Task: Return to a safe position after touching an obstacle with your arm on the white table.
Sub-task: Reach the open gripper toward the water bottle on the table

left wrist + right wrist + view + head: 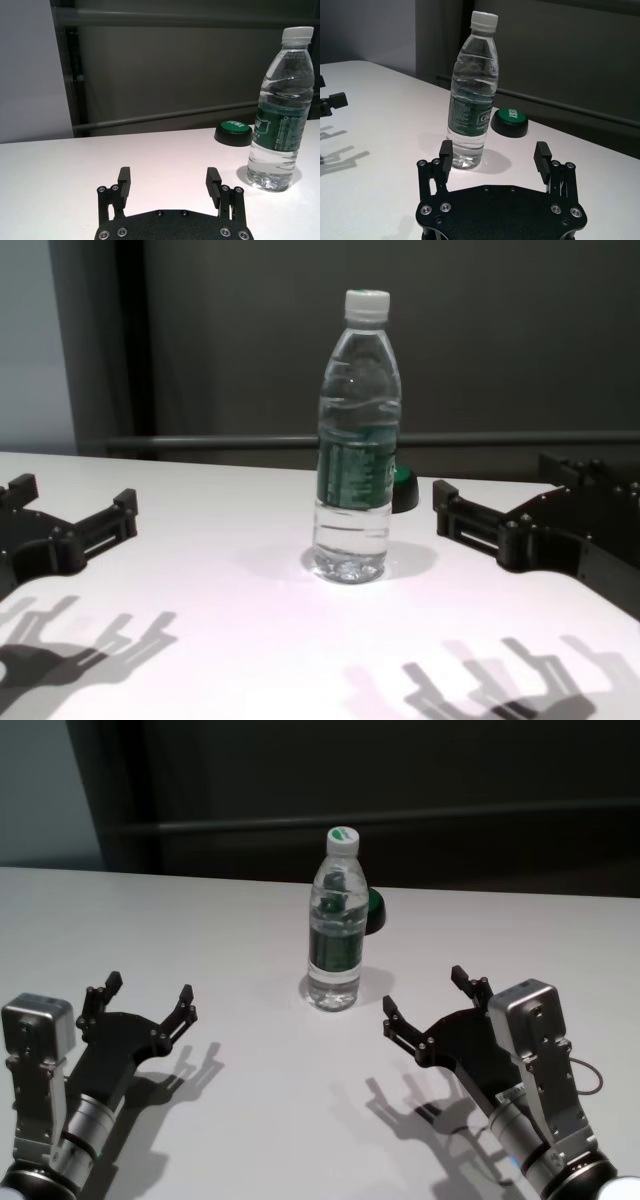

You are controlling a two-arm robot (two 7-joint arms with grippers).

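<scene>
The obstacle, a tall clear water bottle (335, 935) with a white cap and dark green label, stands upright at the middle of the white table (200, 920). My left gripper (150, 988) hovers low over the table to the bottle's near left, open and empty. On the near right, my right gripper (424, 992) is also open and empty. Neither arm touches the bottle. The left wrist view has the bottle (280, 115) ahead and off to one side of the left gripper (169, 182). In the right wrist view the bottle (472, 100) stands just beyond the right gripper (493, 152).
A low black round object with a green top (374, 912) sits just behind the bottle, toward the table's far edge. A dark wall with a horizontal rail runs behind the table. Bare white tabletop stretches to the far left (200, 540).
</scene>
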